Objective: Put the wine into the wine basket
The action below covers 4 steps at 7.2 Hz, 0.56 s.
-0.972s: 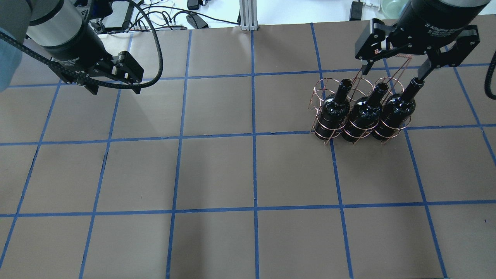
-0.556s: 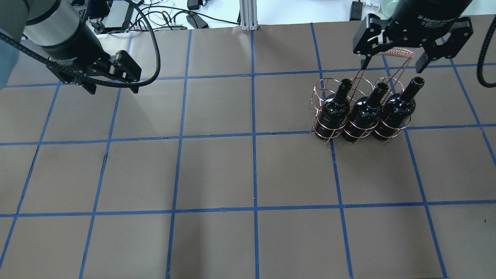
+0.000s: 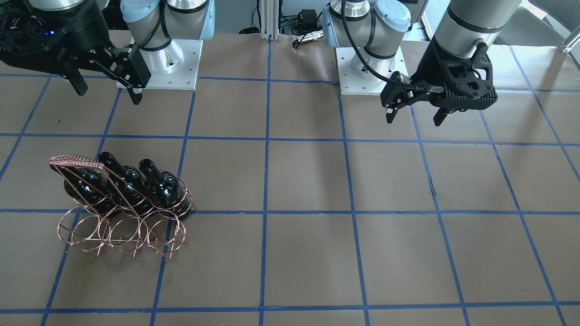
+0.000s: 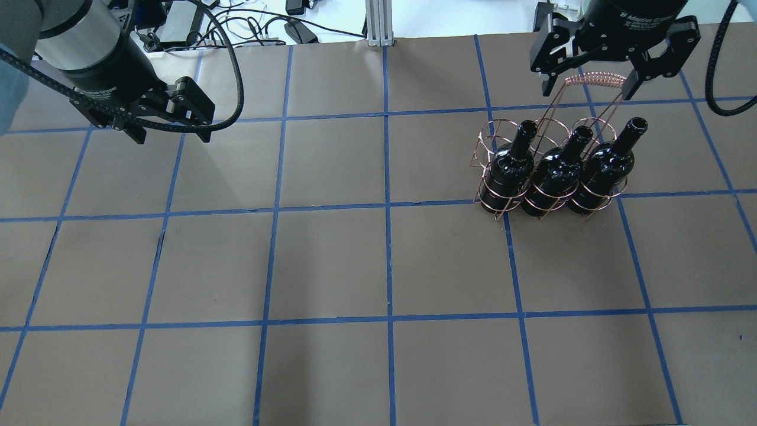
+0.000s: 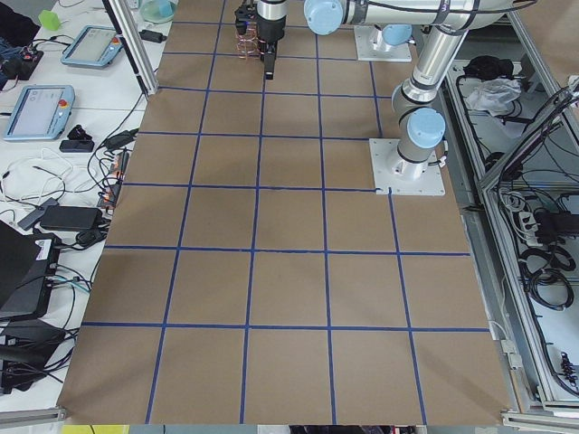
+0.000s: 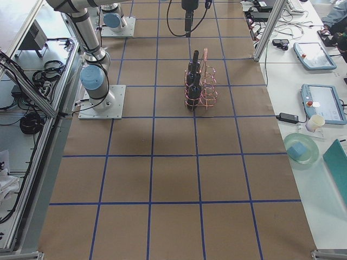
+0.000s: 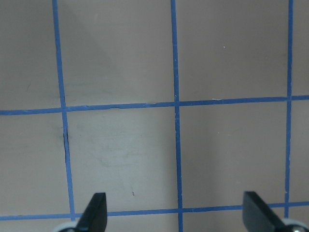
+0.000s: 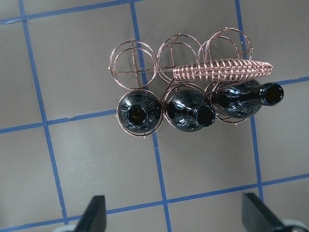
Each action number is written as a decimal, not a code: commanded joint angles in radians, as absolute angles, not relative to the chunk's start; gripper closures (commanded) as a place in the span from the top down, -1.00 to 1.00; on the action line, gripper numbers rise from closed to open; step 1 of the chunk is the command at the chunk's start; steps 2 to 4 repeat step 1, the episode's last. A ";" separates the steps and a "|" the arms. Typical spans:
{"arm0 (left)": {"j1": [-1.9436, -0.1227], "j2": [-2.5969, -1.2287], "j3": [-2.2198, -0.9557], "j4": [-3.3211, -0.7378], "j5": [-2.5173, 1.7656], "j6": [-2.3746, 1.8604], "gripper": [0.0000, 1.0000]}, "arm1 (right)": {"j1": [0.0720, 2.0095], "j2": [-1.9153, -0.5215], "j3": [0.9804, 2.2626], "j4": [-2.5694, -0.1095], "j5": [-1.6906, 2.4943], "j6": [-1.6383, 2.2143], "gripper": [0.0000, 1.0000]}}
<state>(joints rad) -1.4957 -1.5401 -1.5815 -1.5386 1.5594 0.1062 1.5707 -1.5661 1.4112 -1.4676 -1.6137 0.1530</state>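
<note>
Three glossy black wine bottles stand upright in the copper wire basket (image 4: 594, 78), filling the row of rings nearer the robot: left (image 4: 508, 168), middle (image 4: 556, 171), right (image 4: 603, 165). The far row of rings is empty. My right gripper (image 4: 585, 89) hangs open and empty above the basket's handle, clear of the bottle necks. Its wrist view looks down on the bottles (image 8: 190, 112) and the handle (image 8: 222, 71). In the front-facing view the basket (image 3: 77, 160) holds the bottles (image 3: 129, 185), with the right gripper (image 3: 108, 94) above. My left gripper (image 4: 171, 137) is open and empty over the table's left side.
The table is brown paper with a blue tape grid (image 4: 387, 207). Cables and an aluminium post (image 4: 378, 23) lie beyond the far edge. The two arm bases (image 3: 163, 63) stand at the robot side. The left wrist view shows bare table (image 7: 120, 145).
My right gripper has drawn back slightly from the right bottle's neck, staying open. The bottles and basket have not moved. The left gripper has barely shifted.
</note>
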 commanded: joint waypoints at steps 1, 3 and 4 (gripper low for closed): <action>-1.496 -1.542 -1.583 -1.537 1.559 0.106 1.00 | 1.571 -1.568 1.419 -1.465 -1.614 0.150 1.00; -1.496 -1.542 -1.583 -1.537 1.559 0.106 1.00 | 1.571 -1.568 1.419 -1.465 -1.614 0.150 1.00; -1.496 -1.542 -1.583 -1.537 1.559 0.106 1.00 | 1.571 -1.568 1.419 -1.465 -1.614 0.150 1.00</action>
